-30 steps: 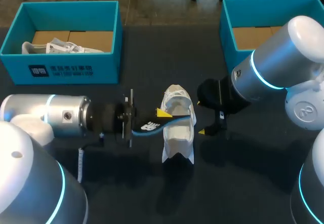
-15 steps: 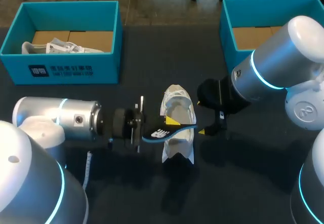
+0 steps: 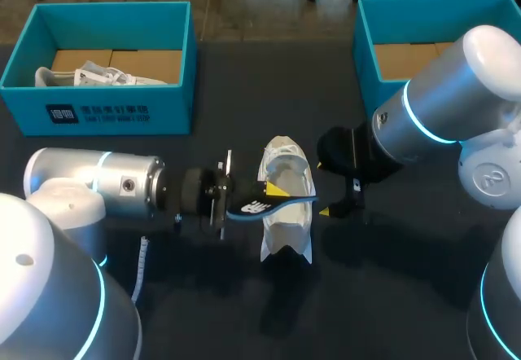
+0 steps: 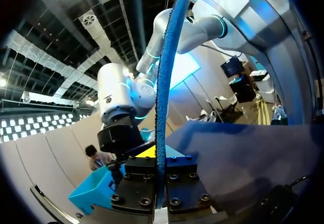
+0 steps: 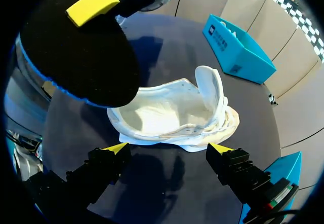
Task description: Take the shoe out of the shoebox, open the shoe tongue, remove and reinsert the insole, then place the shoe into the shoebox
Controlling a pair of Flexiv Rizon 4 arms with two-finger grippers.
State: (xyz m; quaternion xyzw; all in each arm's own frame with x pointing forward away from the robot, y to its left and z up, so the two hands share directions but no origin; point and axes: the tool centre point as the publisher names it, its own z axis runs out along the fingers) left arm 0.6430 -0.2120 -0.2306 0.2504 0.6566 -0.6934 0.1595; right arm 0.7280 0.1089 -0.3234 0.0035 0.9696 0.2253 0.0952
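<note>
The white shoe (image 3: 286,213) sits on the bench (image 3: 407,295), mouth open, with the insole (image 3: 252,208) across it, pinched in my left end effector (image 3: 270,195). I judge reinsertion is in hand; next the insole's free end must tip down inside. My right end effector (image 3: 327,187) is spread just beside the shoe.

In the left wrist view you are seeing the insole (image 4: 163,82) edge-on only, and its far end is running out past the rim. It is covering only a thin strip between the left pincer's (image 4: 158,155) fingertips. In the right wrist view its dark underside is blocking one side of the shoe (image 5: 177,115). From the head view, my right arm is hiding part of the right pincer (image 3: 326,187) and part of the right shoebox (image 3: 366,42), which the edge is also cutting off. The left shoebox (image 3: 106,111) wall is masking the lower part of the second shoe (image 3: 98,75).
</note>
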